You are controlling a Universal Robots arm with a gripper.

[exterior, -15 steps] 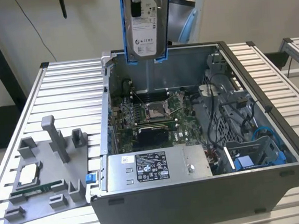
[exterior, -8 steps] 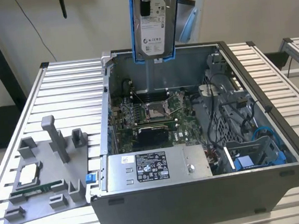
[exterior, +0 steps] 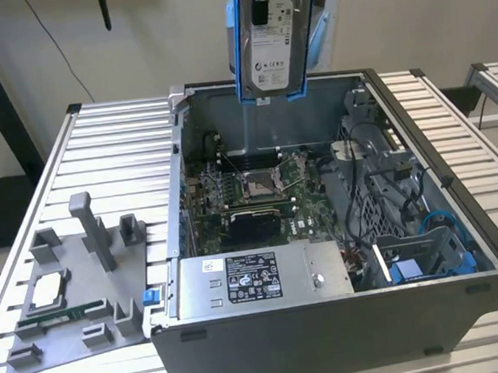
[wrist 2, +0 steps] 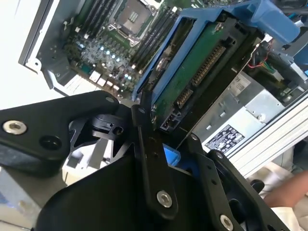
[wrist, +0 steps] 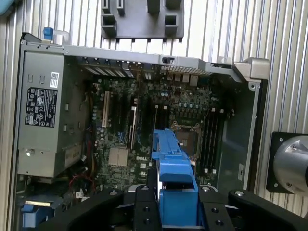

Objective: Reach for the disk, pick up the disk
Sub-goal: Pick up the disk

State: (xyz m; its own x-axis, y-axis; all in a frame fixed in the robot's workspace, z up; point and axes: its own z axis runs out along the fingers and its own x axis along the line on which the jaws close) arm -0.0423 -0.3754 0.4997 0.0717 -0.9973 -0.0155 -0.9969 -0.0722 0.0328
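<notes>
while the hand [wrist: 175,211] is clenched on the blue frame of the disk [exterior: 269,36], the disk hangs upright high over the open computer case [exterior: 461,220], at 12 o'clock above the motherboard [exterior: 250,199]; i think it must stay vertical, clear of the case walls.

Open grey metal computer case [exterior: 332,336] sits on slatted aluminium table [exterior: 115,154]. Grey plastic fixture tray [exterior: 75,298] lies beside it, toward the exterior view's left. Blue-framed silver disk [exterior: 271,40] hangs above the case's far wall, over green motherboard [exterior: 250,195].
</notes>
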